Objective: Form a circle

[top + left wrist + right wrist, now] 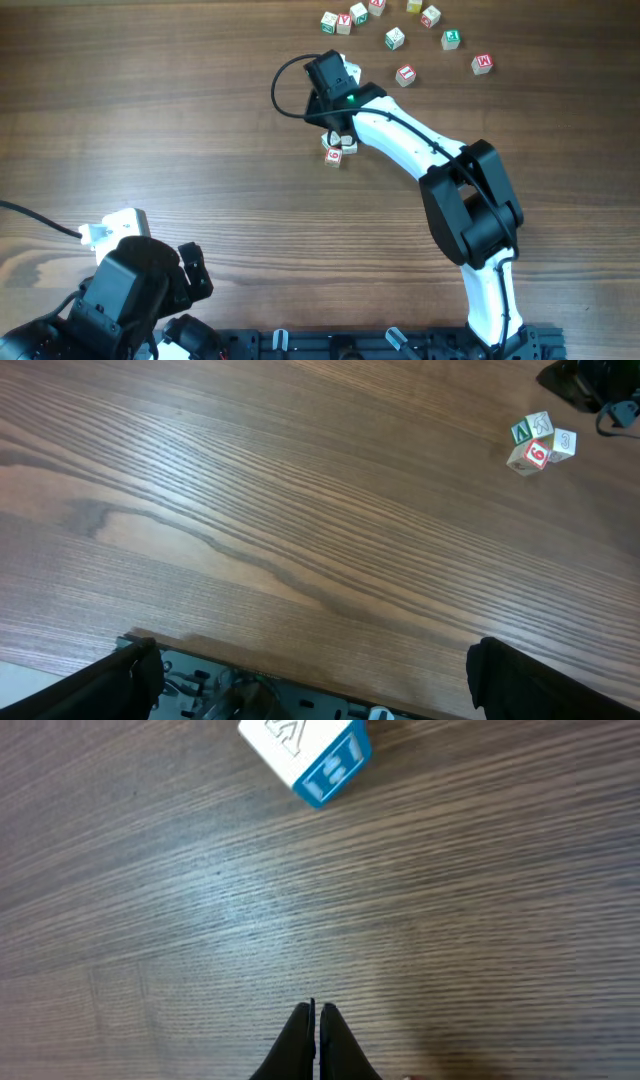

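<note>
Here, the right gripper is shown fully closed on nothing, near the clump of three letter cubes; the left gripper is held wide open, empty.

This looks like a robotics lab bench. 2 robot arms, the mostly white right arm and the black left arm, stand at a black rail along the near edge of a wood-grain table. A black cable loops off the right arm, and small letter cubes lie scattered on the bare tabletop like practice pieces.
</note>
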### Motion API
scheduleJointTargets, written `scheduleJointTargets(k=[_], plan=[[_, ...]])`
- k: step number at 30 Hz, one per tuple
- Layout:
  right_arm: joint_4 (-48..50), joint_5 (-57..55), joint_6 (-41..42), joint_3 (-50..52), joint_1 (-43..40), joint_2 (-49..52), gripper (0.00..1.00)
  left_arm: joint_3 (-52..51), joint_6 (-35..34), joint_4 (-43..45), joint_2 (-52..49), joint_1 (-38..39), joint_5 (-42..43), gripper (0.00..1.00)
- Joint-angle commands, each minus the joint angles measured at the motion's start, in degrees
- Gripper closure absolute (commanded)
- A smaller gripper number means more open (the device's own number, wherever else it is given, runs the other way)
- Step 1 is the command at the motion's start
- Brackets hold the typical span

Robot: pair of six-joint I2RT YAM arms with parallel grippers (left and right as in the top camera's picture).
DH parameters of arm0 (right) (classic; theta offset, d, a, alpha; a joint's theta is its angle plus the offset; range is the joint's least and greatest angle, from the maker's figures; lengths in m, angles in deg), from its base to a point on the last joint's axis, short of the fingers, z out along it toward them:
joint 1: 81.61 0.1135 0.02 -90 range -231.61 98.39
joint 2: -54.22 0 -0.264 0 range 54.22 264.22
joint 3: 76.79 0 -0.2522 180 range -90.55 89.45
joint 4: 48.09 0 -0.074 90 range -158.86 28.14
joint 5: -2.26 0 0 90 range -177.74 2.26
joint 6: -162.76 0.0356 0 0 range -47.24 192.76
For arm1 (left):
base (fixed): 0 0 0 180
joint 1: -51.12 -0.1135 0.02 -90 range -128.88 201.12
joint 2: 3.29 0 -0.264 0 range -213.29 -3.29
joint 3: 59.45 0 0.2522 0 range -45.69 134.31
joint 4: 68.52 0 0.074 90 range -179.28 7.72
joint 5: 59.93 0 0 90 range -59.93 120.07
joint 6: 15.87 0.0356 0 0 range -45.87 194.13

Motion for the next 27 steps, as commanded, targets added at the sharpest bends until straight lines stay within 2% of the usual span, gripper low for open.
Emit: scheduleJointTargets(k=[1,6,27], plan=[[-1.84,-4.0,-0.74,-1.29,0.17,-1.7,0.95,-0.11,-0.72,-0.02,0.11,-0.26,0.07,0.0],[-7.13,-7.85,3.56,-1.29,0.2,-3.82,0.95,-0.11,-0.72,-0.02,0.11,-0.26,0.07,0.0],[-9.68,-5.75,2.12,-0.57,0.39,-3.87,0.95,-0.11,-0.72,-0.02,0.11,-0.26,0.07,0.0]])
